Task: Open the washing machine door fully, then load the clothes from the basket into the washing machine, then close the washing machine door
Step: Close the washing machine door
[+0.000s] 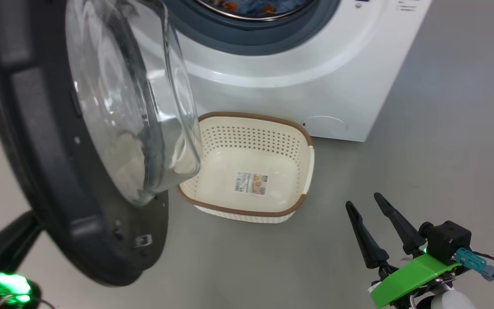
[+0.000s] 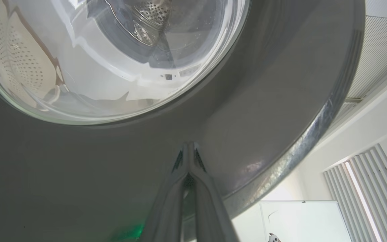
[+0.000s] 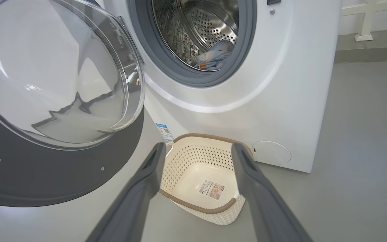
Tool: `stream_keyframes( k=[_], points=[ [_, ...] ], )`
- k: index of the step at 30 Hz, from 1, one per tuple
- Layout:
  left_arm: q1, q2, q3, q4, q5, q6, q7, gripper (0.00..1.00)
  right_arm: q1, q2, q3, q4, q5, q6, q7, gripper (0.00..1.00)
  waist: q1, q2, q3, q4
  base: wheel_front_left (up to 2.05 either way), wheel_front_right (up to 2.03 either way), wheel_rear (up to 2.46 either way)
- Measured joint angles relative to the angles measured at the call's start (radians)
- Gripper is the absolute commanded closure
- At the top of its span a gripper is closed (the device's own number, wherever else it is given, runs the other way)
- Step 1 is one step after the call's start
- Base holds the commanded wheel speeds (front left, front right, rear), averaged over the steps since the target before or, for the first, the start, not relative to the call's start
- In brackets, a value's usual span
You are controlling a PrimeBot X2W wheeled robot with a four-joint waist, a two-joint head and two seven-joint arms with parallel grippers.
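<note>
Currently the washing machine door stands swung open on the left of the washing machine, its inner side turned toward the head view. The clear glass bowl bulges out from the black ring and overlaps the near left corner of the basket in that view.

The drum opening is uncovered. The grey-blue gasket rings the steel perforated drum, and the clothes lie inside the drum at its lower edge, as blue fabric with orange-brown print.

The basket sits on the floor just in front of the machine, below the opening. A label sticker shows on its bottom. A blue label sticker and a round flap mark the machine's lower front, on either side of the basket's far rim.

The left gripper is clenched, fingertips pressed together with nothing between them. It points at the glossy outer face of the door below the glass window; contact with the door cannot be confirmed.

The right gripper is released, fingers spread wide and holding nothing. It hangs above the floor to the right of the basket, apart from it, pointing toward the basket and the machine.
</note>
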Motion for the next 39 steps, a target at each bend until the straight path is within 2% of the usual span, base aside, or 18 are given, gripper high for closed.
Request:
stream_keyframes(
  k=[3, 10, 21, 27, 30, 39],
  points=[
    [0.007, -0.034, -0.03, -0.018, -0.013, -0.022, 0.0, 1.0, 0.0, 0.003, -0.001, 0.008, 0.006, 0.0, -0.006, 0.0, 0.0, 0.0, 0.001, -0.026, 0.0, 0.0, 0.0],
    [0.016, -0.066, -0.119, -0.036, -0.056, -0.082, -0.04, 1.0, 0.0, 0.014, -0.014, 0.025, 0.01, 0.0, -0.028, 0.0, 0.0, 0.0, 0.008, -0.099, 0.0, 0.0, 0.0],
    [-0.018, -0.067, -0.314, 0.013, -0.171, -0.189, -0.263, 1.0, -0.002, 0.026, -0.013, 0.054, 0.016, 0.0, -0.053, 0.0, 0.0, 0.0, 0.024, -0.208, 0.0, 0.0, 0.0],
    [-0.071, -0.067, -0.433, 0.058, -0.224, -0.263, -0.371, 1.0, -0.008, 0.028, -0.007, 0.059, 0.018, 0.0, -0.062, 0.0, -0.0001, 0.0, 0.038, -0.249, 0.0, 0.0, 0.0],
    [-0.114, -0.067, -0.473, 0.088, -0.241, -0.287, -0.41, 1.0, -0.022, 0.03, -0.004, 0.062, 0.018, 0.0, -0.063, 0.0, -0.0001, 0.0, 0.047, -0.267, 0.0, 0.0, 0.0],
    [-0.272, -0.068, -0.54, 0.209, -0.243, -0.318, -0.511, 1.0, -0.05, 0.036, 0.006, 0.08, 0.024, 0.0, -0.082, 0.0, 0.0, 0.0, 0.078, -0.331, 0.0, 0.0, 0.0]
  ],
)
